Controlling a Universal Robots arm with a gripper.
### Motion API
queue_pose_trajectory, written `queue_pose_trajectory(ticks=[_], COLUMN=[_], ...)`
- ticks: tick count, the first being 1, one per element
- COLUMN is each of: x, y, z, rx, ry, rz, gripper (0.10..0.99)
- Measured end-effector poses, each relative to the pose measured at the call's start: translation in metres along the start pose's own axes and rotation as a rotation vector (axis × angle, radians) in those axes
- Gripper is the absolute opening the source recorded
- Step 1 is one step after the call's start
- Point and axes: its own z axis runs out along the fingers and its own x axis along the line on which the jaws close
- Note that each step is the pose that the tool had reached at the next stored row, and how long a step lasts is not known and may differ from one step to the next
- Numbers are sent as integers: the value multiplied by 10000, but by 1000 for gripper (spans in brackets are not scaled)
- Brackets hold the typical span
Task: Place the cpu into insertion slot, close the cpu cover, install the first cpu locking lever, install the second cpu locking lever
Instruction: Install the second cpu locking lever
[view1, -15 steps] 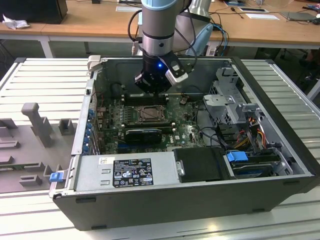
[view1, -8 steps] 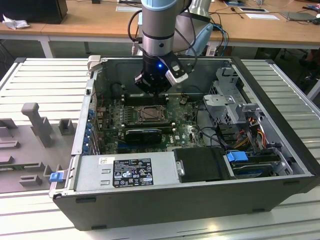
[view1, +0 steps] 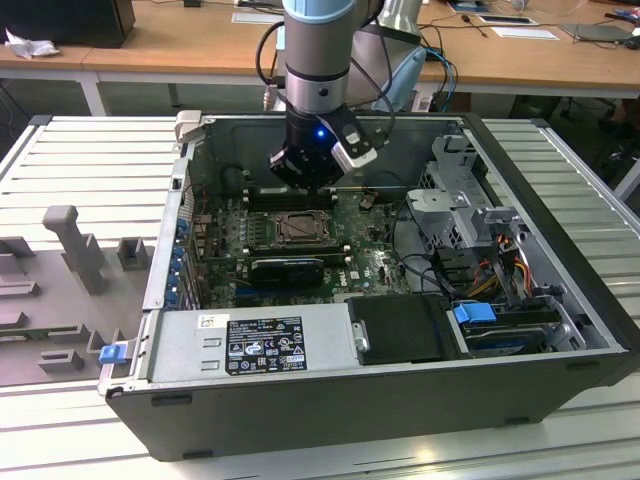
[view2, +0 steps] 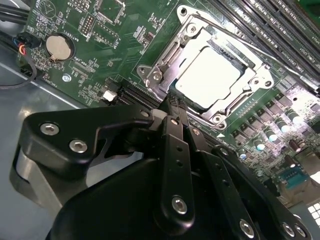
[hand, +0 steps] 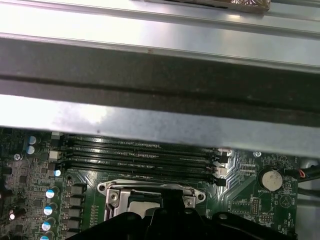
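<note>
- Tabletop (view1: 60, 150): ribbed grey metal surface; open computer case (view1: 560, 330) lies on it, side panel off.
- Arm (view1: 318, 60) comes down into the case from above, over the rear half of the motherboard (view1: 370, 262).
- Power supply (view1: 250, 345) runs along the near case wall; drive bay (view1: 470, 200) with cables sits at the exterior view's right.
- Graphics card (view1: 288, 268), black, just on the near side of the socket area.
- Memory slots (hand: 140, 152): long black rows between the socket and the case wall, first wrist view.
- End effector (view2: 174, 107): black fingers drawn narrow, nearly together; tip sits at the socket frame's edge. Contact with the frame or a lever can't be confirmed; nothing visibly gripped.
- Insertion slot (view2: 250, 97): dark-rimmed socket, directly below the end effector in the exterior view.
- Cpu cover (view2: 186, 31): silver frame plate lying flat over the socket, chip showing through its cut-out.
- Cpu (view2: 207, 79): pale metal square, seated flat in the insertion slot, level with the frame.
- Coin cell battery (view2: 59, 46): round, silver, on the board well apart from the socket.
</note>
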Motion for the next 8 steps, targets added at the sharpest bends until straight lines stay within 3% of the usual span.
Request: queue_pose_trajectory(ticks=[8], x=[-1], y=[-18], z=[-65], rx=[0], ry=[0], rz=[-1], gripper=[106])
